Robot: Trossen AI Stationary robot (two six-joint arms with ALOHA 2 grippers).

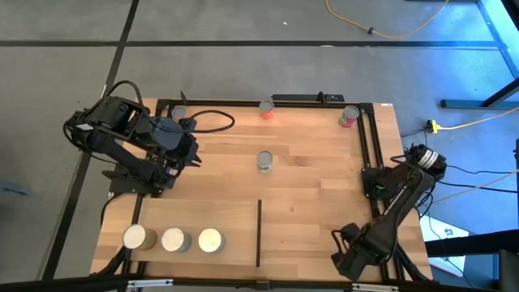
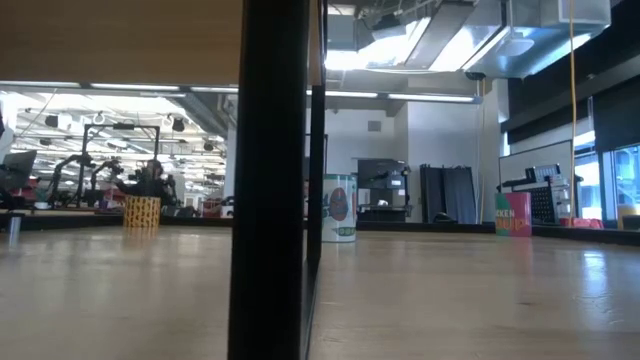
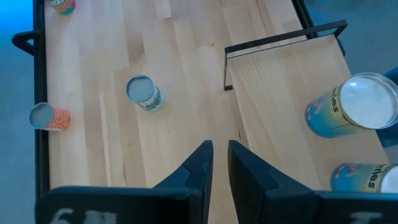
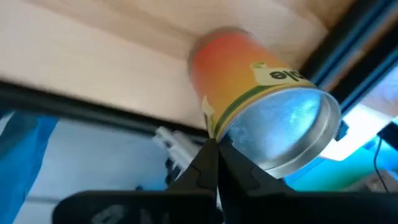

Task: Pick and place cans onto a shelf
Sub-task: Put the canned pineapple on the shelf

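Shelf: the light panel (image 1: 211, 212) lies at the near left part of the table (image 1: 324, 195), with its black bar (image 1: 259, 234) along the inner edge.
Cans already placed: 3 cans (image 1: 173, 239) stand upright in 1 row on the shelf, near its front edge. I judge this leaves the space behind them free for more.
Cans waiting: a green-labelled can (image 1: 265, 161) stands near the middle of the table. An orange can (image 1: 267, 108) and a red can (image 1: 349, 116) stand at the far edge.
Right gripper (image 4: 217, 142): low at the near right corner, fingers pressed together on the thin rim of a can. The can, orange with a green band (image 4: 249, 81), is at the tips, tilted, its silver end toward the camera. I think the grip missed.
Left gripper (image 3: 220, 144): it hovers above the left side, fingers a narrow gap apart, holding nothing. It seems only to wait.
Risk: the tilted can is close to the black table frame and may bump it.
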